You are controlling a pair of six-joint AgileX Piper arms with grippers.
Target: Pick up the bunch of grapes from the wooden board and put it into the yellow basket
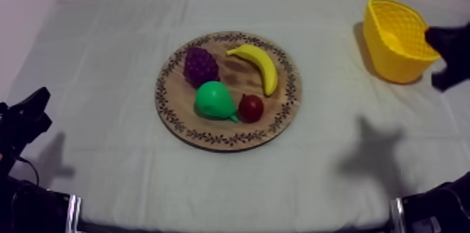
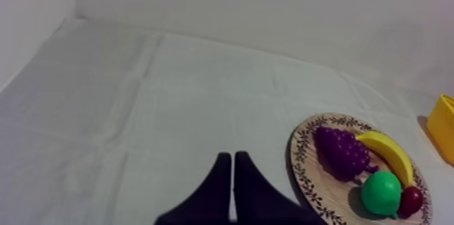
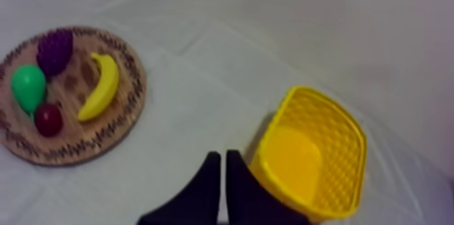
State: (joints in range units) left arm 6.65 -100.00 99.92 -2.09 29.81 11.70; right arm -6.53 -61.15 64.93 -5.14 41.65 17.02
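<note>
Creased cloth (image 1: 105, 54) | knobbly grapes (image 1: 200, 66) on wooden board (image 1: 210, 138) | left hand (image 2: 233, 157), right hand (image 3: 221, 155) narrow

The grey-white clothed table (image 1: 105, 75) carries 2 things: the wooden board (image 1: 276, 121) at its middle and the yellow basket (image 1: 393, 65) well apart to the right.

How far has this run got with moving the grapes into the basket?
Done: nothing yet; the bunch of grapes lies on the wooden board beside the banana and pear, and the yellow basket holds no fruit. In hand: nothing; the right end effector is shut on nothing beside the basket, the left end effector shut over bare cloth. Left: reach, grasp, lift, carry and drop the grapes.
</note>
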